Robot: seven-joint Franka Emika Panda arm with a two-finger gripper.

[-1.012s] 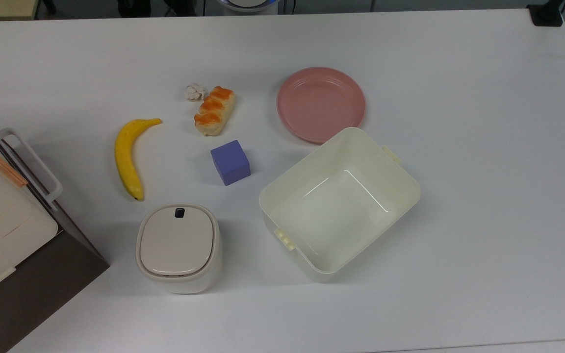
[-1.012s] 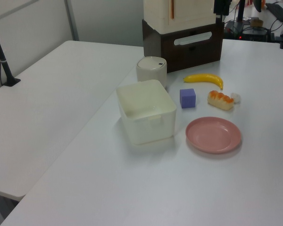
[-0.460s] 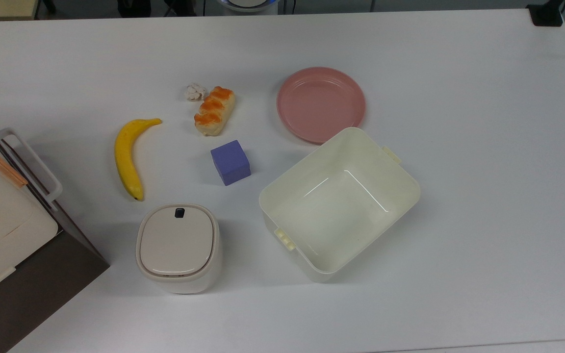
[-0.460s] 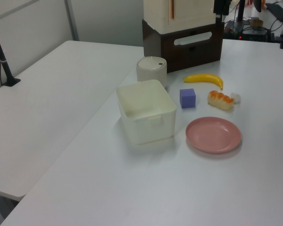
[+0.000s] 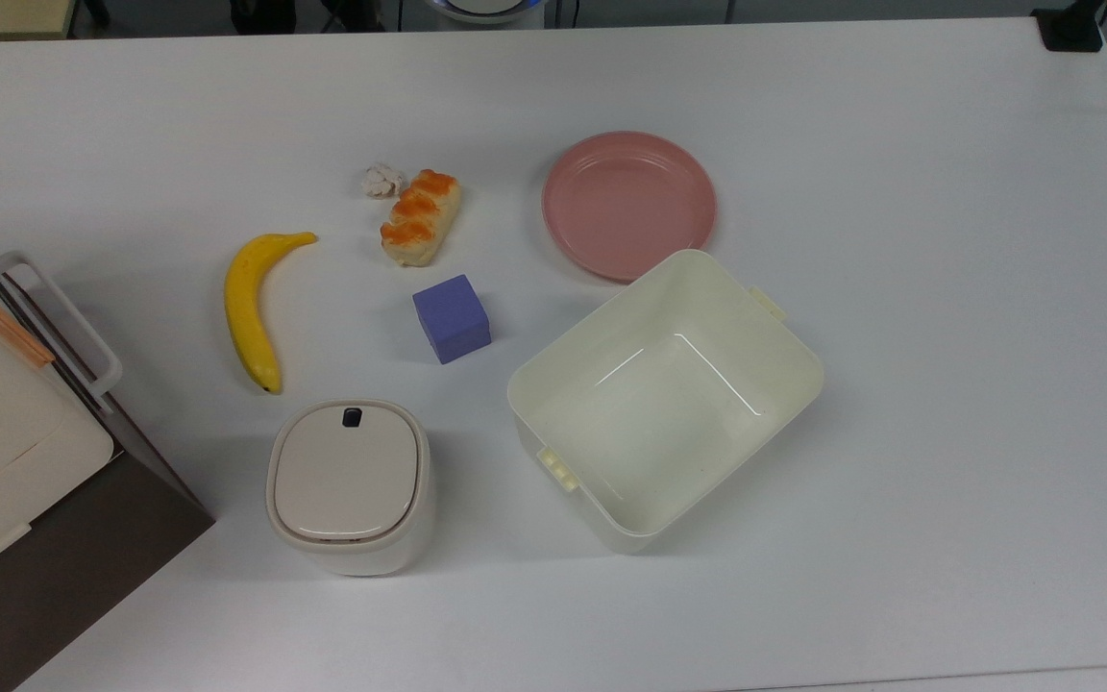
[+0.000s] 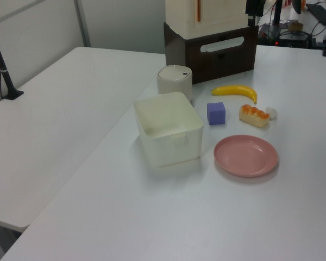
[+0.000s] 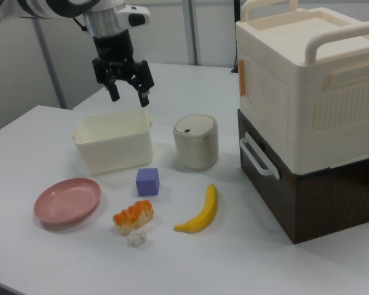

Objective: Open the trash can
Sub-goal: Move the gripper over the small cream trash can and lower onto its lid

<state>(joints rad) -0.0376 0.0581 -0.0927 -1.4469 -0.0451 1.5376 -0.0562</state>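
Approach is the step in hand: the gripper [image 7: 127, 90] hangs with fingers spread and empty high up, while the trash can [image 7: 195, 142], lid shut, stands beside the tub on the tabletop [image 5: 947, 288], so the next move likely calls for pressing its dark button [image 5: 352, 417].

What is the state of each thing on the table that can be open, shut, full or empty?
trash can: lid shut, upright.
tub: lidless, empty, upright.
pink plate: empty.
pincer: open, holding nothing, high in the air in the right view.
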